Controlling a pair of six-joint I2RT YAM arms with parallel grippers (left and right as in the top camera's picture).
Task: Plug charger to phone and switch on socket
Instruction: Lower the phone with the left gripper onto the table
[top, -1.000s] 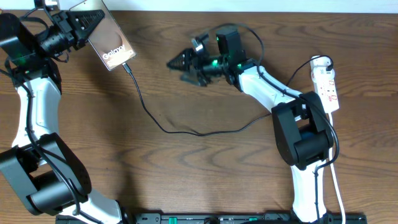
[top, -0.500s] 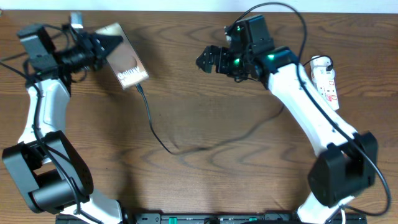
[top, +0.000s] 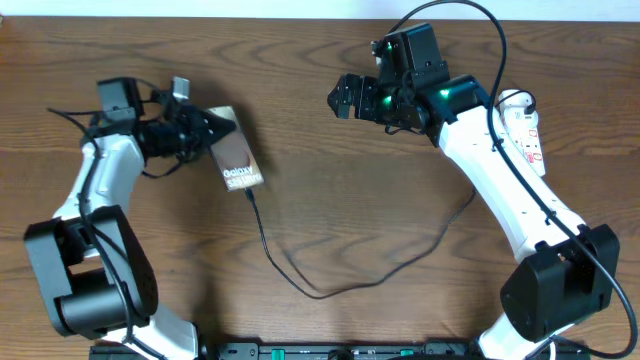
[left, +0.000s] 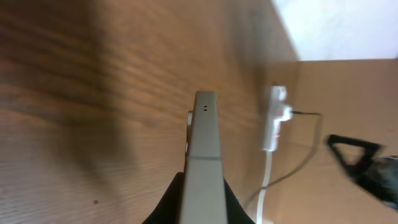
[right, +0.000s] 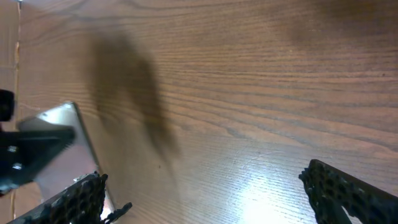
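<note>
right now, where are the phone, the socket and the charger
phone (top: 236, 160), overhead view, middle of its dark face
socket (top: 527, 128), overhead view, top face near the red marks
charger (top: 322, 295), overhead view, lowest bend of the thin black cable

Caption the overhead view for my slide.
Left end effector grips the phone, charger plugged in; right end effector open, short of the socket.

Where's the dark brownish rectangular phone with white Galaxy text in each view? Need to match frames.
Overhead: phone sits left of centre, with a thin black cable at its lower end.
Left wrist: phone is edge-on at bottom centre, rising from between the fingers.
Right wrist: phone is a pale slab at the left edge.
Shared landmark: black left gripper clamped on the phone in every view.
</note>
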